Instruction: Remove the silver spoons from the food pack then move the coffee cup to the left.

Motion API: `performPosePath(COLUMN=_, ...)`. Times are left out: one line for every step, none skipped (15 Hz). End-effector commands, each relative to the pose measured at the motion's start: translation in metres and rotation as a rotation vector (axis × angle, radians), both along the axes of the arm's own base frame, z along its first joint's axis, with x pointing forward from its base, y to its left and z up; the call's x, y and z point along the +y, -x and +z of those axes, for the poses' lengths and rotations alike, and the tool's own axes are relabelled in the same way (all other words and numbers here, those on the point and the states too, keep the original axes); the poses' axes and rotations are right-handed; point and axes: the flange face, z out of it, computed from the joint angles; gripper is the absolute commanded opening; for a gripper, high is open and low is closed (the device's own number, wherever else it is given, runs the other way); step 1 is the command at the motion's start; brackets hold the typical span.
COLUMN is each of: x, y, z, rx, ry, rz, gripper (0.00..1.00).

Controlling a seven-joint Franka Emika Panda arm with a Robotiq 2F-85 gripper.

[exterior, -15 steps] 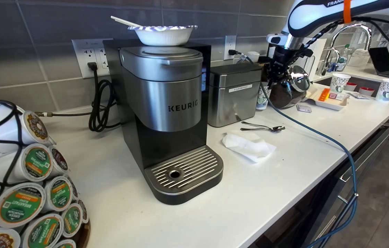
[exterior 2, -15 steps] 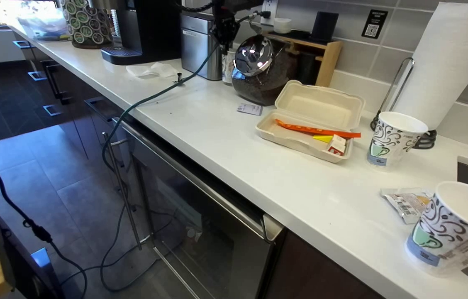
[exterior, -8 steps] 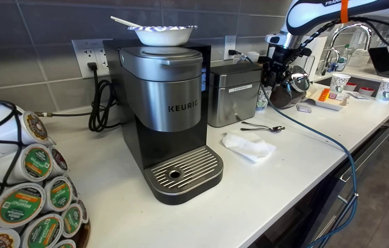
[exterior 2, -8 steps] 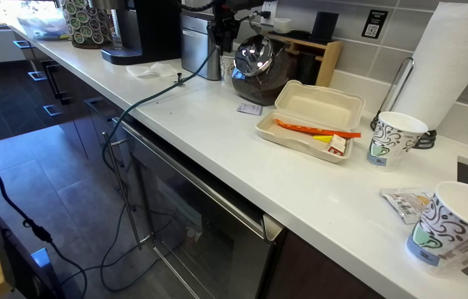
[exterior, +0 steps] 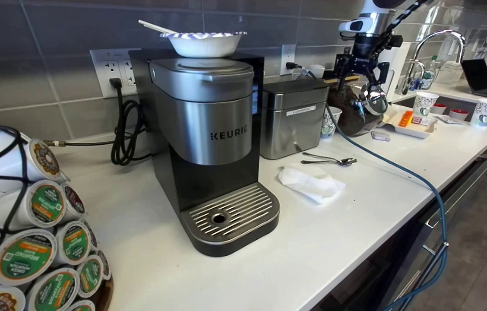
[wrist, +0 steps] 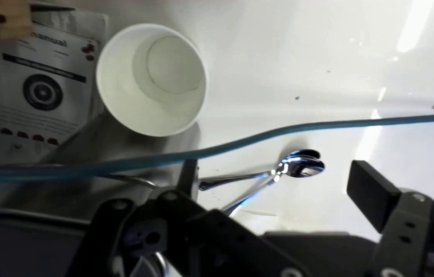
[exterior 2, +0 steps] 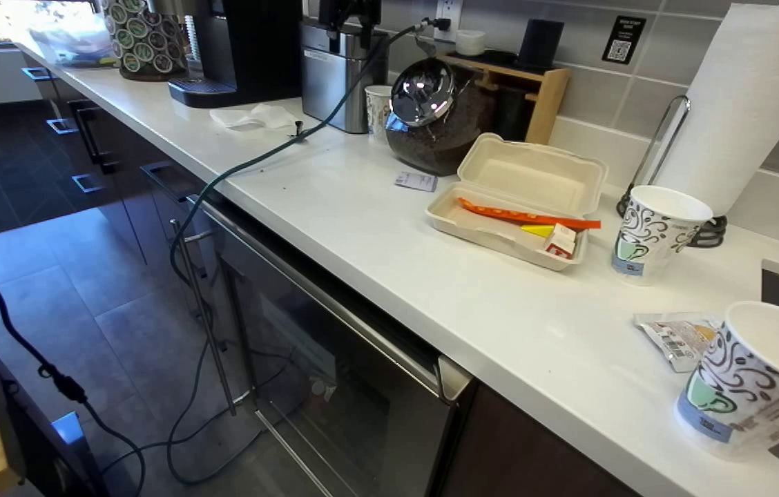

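Note:
Two silver spoons (wrist: 302, 167) lie crossed on the white counter near the steel box, outside the food pack (exterior 2: 534, 181). That pack is a beige clamshell, lid up, with an orange strip, a yellow piece and a small packet inside. Against the steel box stands a paper coffee cup (exterior: 327, 126), upright and, in the wrist view, bare inside. Raised above the counter, my gripper (exterior: 354, 86) is open, its fingertips (wrist: 373, 194) wide apart with nothing held. In the wrist view the spoons show between its fingers, well below them; one handle is partly hidden.
A blue cable (exterior: 399, 168) hangs across the counter, passing in front of the cup. A tilted glass jar (exterior 2: 434, 145), the steel box (exterior: 295, 131) and the coffee machine (exterior: 209, 129) stand close by. Two more paper cups (exterior 2: 655, 231) are near the sink.
The gripper has risen clear of the cup, its fingers spread apart, and the arm has turned. The cup stands against the steel box, now less hidden. The spoons and pack have not moved.

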Motion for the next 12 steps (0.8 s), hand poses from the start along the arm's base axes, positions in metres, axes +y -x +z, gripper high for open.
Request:
performPosePath(x=0.014, y=0.033, z=-0.007, rx=0.133, ry=0.001, rz=0.058, gripper=1.0)
performPosePath(x=0.02, y=0.041, z=-0.012, rx=0.147, ry=-0.009, rz=0.059, gripper=1.0)
performPosePath(x=0.024, y=0.049, z=-0.018, rx=0.163, ry=-0.01, rz=0.052, gripper=1.0)
performPosePath(x=0.029, y=0.053, z=-0.023, rx=0.157, ry=-0.015, rz=0.046, gripper=1.0)
performPosePath(x=0.034, y=0.059, z=-0.027, rx=0.156, ry=-0.015, rz=0.036, gripper=1.0)
performPosePath(x=0.037, y=0.06, z=-0.029, rx=0.127, ry=-0.009, rz=0.017, gripper=1.0)
performPosePath(x=0.043, y=0.061, z=-0.029, rx=0.073, ry=-0.001, rz=0.005, gripper=1.0)
performPosePath(x=0.049, y=0.061, z=-0.032, rx=0.03, ry=0.006, rz=-0.02, gripper=1.0)
performPosePath(x=0.054, y=0.062, z=-0.032, rx=-0.029, ry=-0.001, rz=-0.065, gripper=1.0)
performPosePath(x=0.059, y=0.065, z=-0.035, rx=-0.071, ry=-0.009, rz=-0.112, gripper=1.0)
performPosePath(x=0.064, y=0.07, z=-0.036, rx=-0.102, ry=-0.029, rz=-0.161, gripper=1.0)
performPosePath(x=0.069, y=0.075, z=-0.038, rx=-0.128, ry=-0.044, rz=-0.211, gripper=1.0)
